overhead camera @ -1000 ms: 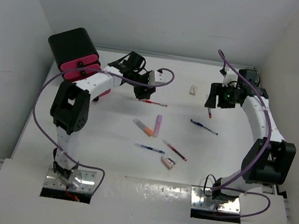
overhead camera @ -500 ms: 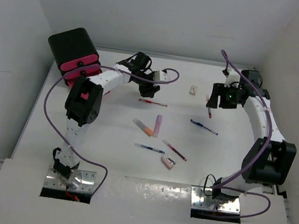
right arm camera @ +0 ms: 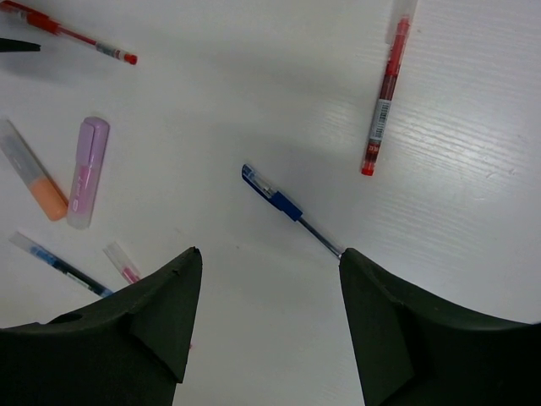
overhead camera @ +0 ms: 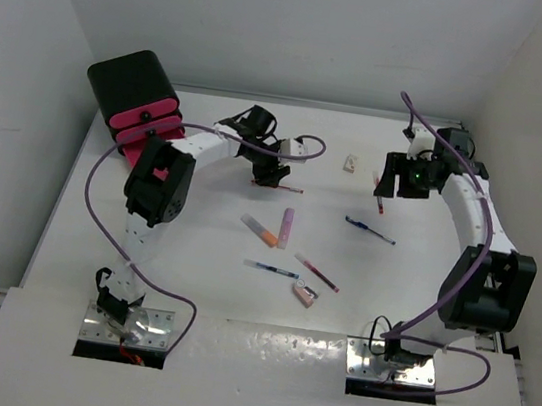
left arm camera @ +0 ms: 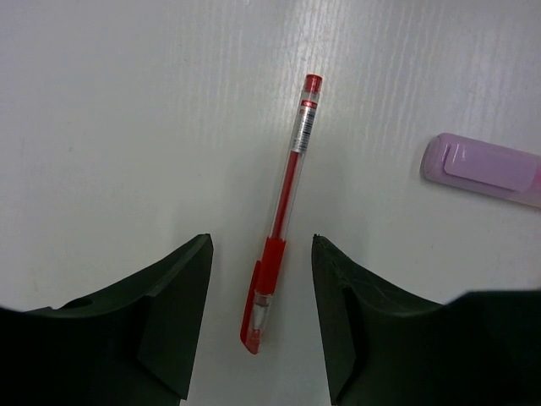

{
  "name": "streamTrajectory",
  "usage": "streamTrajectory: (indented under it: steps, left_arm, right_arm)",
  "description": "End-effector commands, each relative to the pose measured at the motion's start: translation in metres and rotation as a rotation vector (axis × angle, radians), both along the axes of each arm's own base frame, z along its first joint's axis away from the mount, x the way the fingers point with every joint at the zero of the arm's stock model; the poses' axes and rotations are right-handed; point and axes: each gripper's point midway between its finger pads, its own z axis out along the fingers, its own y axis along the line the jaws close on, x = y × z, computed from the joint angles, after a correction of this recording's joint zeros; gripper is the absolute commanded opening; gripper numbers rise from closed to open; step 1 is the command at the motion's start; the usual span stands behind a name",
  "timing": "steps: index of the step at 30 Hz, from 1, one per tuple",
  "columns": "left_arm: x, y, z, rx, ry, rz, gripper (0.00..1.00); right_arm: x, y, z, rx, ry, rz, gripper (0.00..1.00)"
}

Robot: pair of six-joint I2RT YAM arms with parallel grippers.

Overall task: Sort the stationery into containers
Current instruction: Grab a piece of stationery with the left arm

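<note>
Both gape: left end effector (left arm camera: 260,242) astride a red pen (left arm camera: 292,165), right end effector (right arm camera: 268,254) above a blue pen (right arm camera: 287,206); pink drawers (overhead camera: 133,124), upper left, contents unclear.

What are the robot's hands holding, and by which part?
Nothing. The left gripper is open with a red pen lying between its jaws, ungripped. The right gripper is open too, above a blue pen.

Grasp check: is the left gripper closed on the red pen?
No, the left gripper is open, with the red pen lying between its fingers.
</note>
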Motion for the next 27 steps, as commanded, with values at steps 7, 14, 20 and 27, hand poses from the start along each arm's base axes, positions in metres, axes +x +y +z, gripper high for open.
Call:
streamTrajectory:
  steps: [7, 14, 20, 27]
  left_arm:
    - [-0.002, -0.005, -0.032, 0.023, 0.025, 0.002, 0.55]
    - [-0.004, 0.0, -0.036, 0.052, 0.039, 0.013, 0.28]
    - [-0.024, 0.021, -0.042, 0.139, 0.09, -0.006, 0.11]
    - [-0.04, 0.051, -0.017, 0.087, 0.223, 0.038, 0.0]
  right_arm:
    - [0.016, -0.004, 0.009, 0.012, -0.037, -0.013, 0.66]
    - [0.021, -0.004, 0.012, 0.014, -0.042, -0.012, 0.66]
    - [0.025, -0.003, 0.011, 0.018, -0.054, -0.008, 0.66]
    - [0.018, 0.003, 0.002, 0.063, -0.034, -0.039, 0.66]
